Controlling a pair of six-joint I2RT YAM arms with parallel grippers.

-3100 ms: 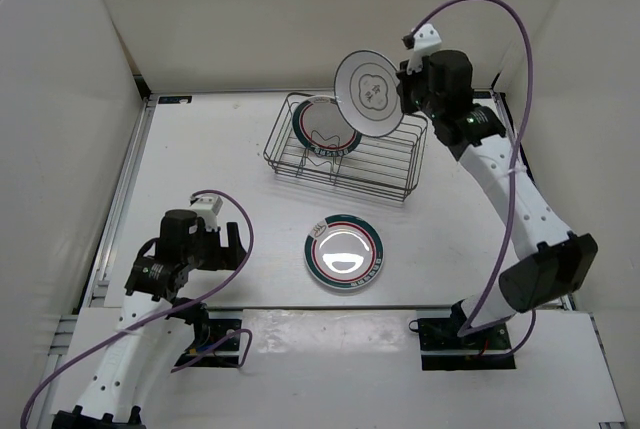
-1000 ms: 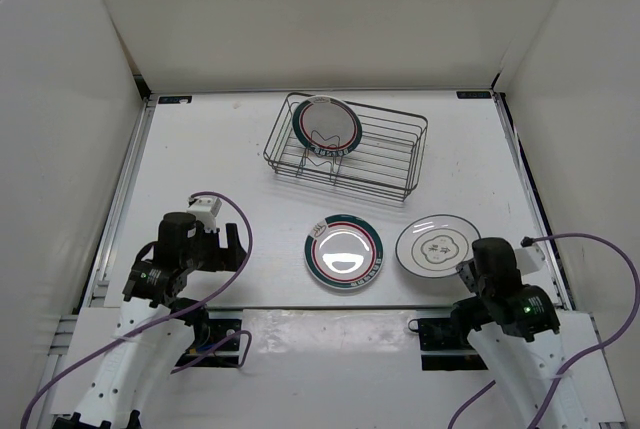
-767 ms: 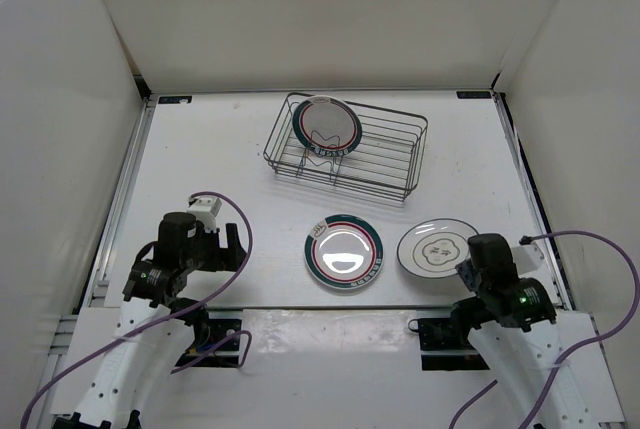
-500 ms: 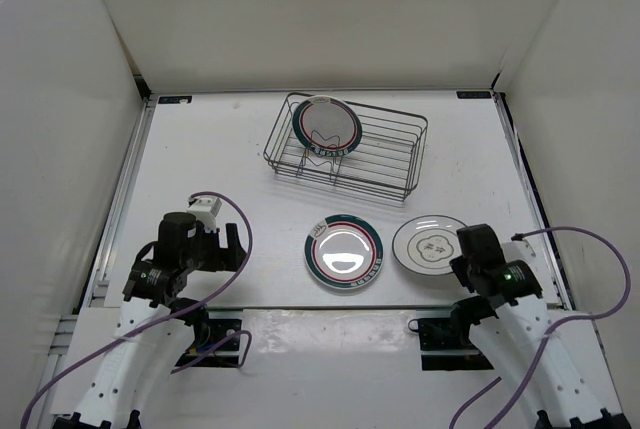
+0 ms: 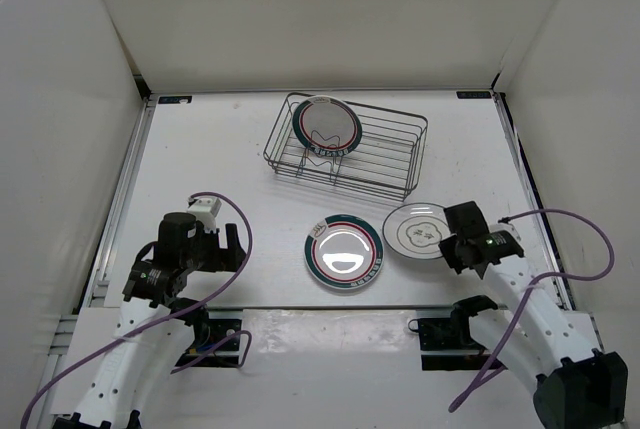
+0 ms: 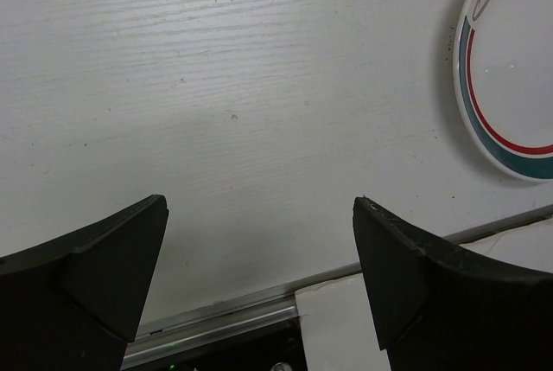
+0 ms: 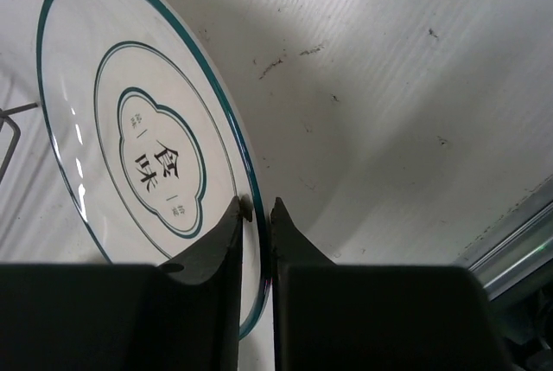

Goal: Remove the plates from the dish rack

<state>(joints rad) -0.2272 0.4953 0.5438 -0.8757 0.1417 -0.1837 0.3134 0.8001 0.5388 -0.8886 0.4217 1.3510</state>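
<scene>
One plain plate [image 7: 147, 163] is partly hidden by the right end effector [image 7: 257, 208].

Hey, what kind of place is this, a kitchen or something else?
Most likely a robot test bench, not a kitchen: bare white walls box in a white table, two robot arms are bolted at its near edge, and the only kitchenware is a wire dish rack and three small plates.
</scene>
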